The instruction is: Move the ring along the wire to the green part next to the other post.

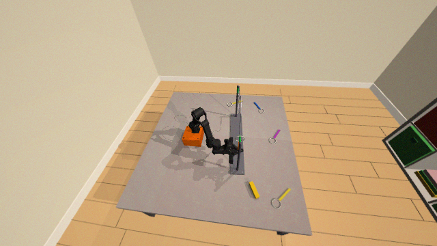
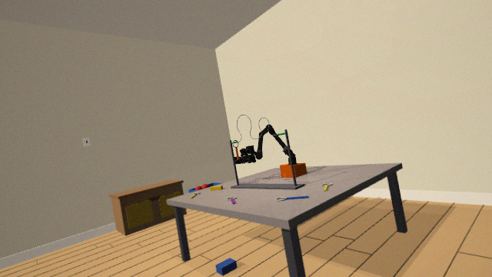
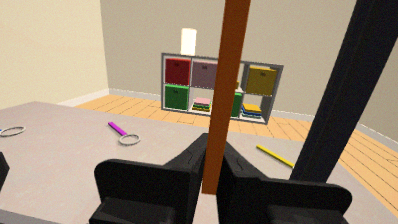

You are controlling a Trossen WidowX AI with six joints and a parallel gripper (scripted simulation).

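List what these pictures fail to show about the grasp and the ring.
- Ring: cut off by the wrist view's top edge; only the handle shows between the closed gripper.
- Ring on the wire: too small in the exterior view to tell clearance.
- Handle and fingers: hidden in the top view by the arm and post.

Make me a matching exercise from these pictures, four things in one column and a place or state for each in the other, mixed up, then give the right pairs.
1. orange handle
2. gripper
3. yellow block
4. blue block

A. lying on the floor
B. shut on something
C. hanging upright beside a post
D. lying on the table

Pairs: 1-C, 2-B, 3-D, 4-A
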